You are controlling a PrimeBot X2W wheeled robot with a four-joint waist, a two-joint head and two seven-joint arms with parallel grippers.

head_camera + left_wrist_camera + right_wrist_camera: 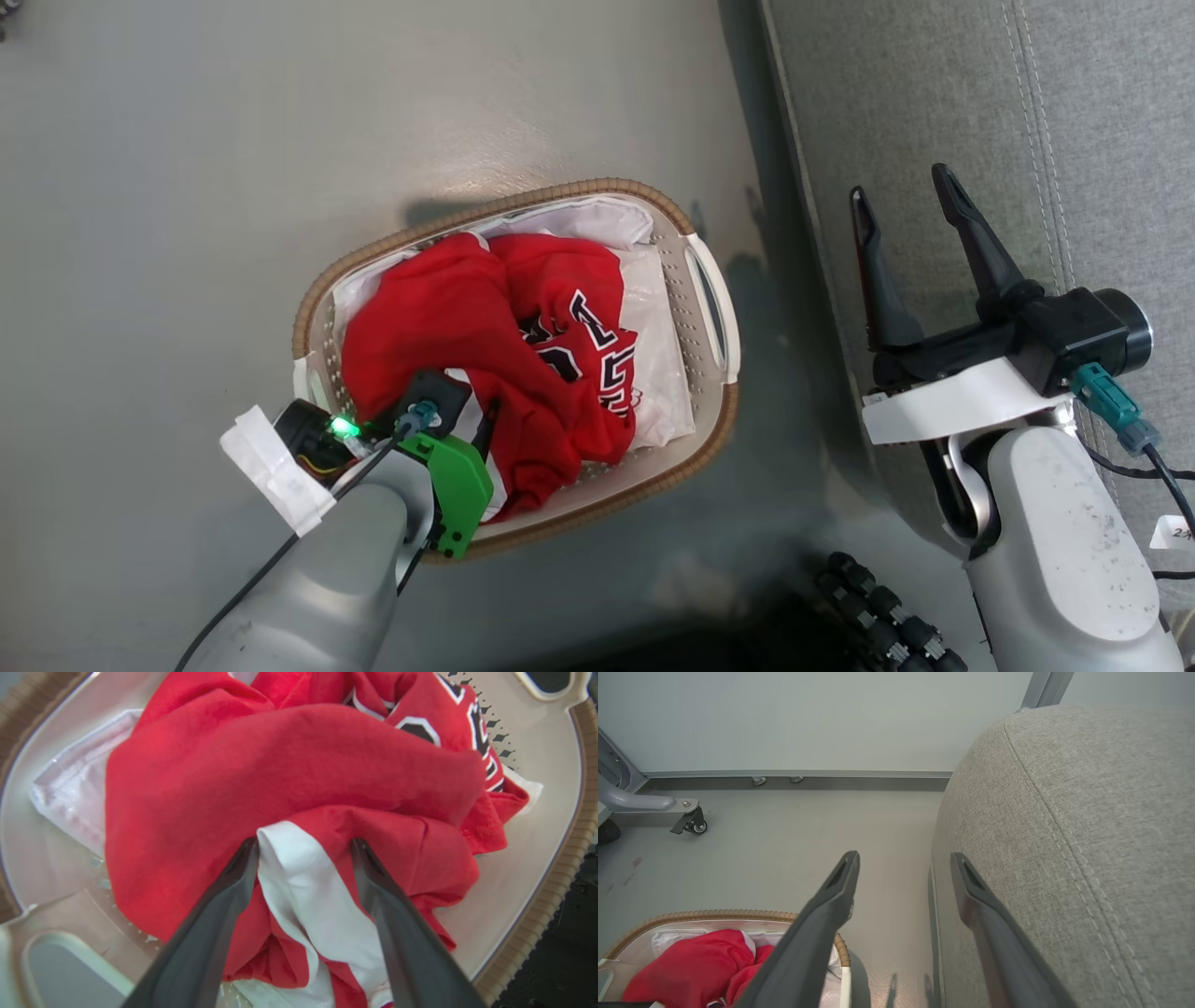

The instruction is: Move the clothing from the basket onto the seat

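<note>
Clothing (299,765) is lying bunched in the basket (308,313), its white-trimmed fold sitting between the fingers (219,905) of the left gripper (303,843), spread wide; closing should be catching red cloth, not liner (70,788).

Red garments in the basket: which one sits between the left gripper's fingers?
The plain red garment with white trim, straddled by the open left gripper. The numbered jersey lies farther off.
</note>
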